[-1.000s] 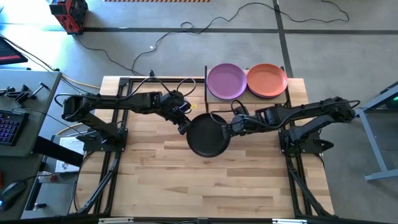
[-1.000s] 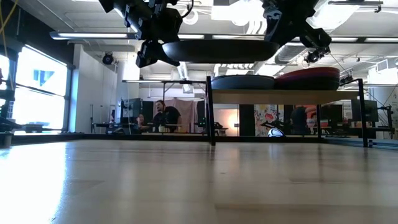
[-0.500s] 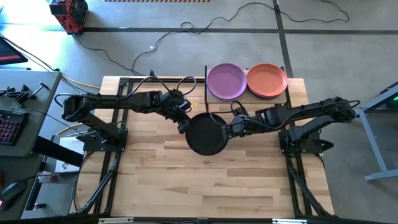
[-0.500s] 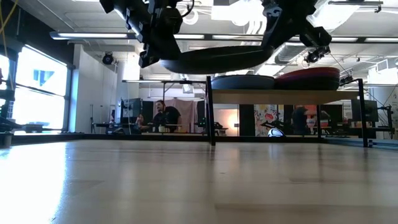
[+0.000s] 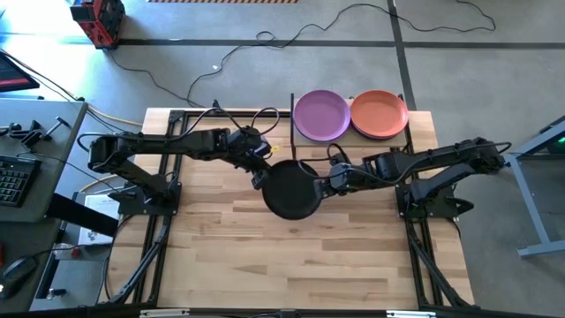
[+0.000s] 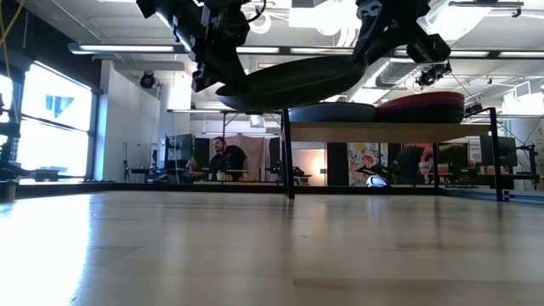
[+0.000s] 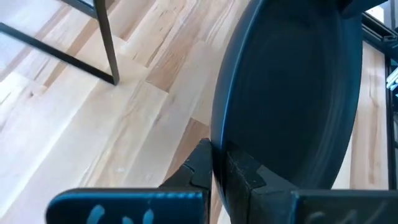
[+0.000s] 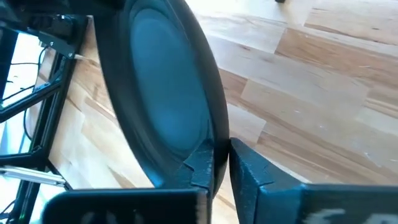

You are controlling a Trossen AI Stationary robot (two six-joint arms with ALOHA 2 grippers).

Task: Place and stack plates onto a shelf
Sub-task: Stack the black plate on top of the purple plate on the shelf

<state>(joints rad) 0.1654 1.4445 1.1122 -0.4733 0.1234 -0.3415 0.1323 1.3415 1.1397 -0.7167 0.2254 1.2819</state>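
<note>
While both arms share it, a black plate [image 5: 292, 190] hangs tilted above the table, just short of the shelf [image 5: 350, 134].
Left gripper [image 5: 259, 179] and right gripper [image 5: 325, 185] each pinch opposite rims; the shelf's purple plate [image 5: 320, 115] lies beyond, nearer the right arm.

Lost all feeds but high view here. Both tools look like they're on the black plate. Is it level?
Observer: No. In the low view the black plate tilts, higher on the right tool's side.
Operator: Left one really gripping?
Observer: Yes, the left tool pinches the rim between its fingers.
Operator: Right one too?
Observer: Same, its fingers clamp the rim on the opposite edge.
Operator: Touching the table?
Observer: No, it hangs above the table, about level with the shelf.
</note>
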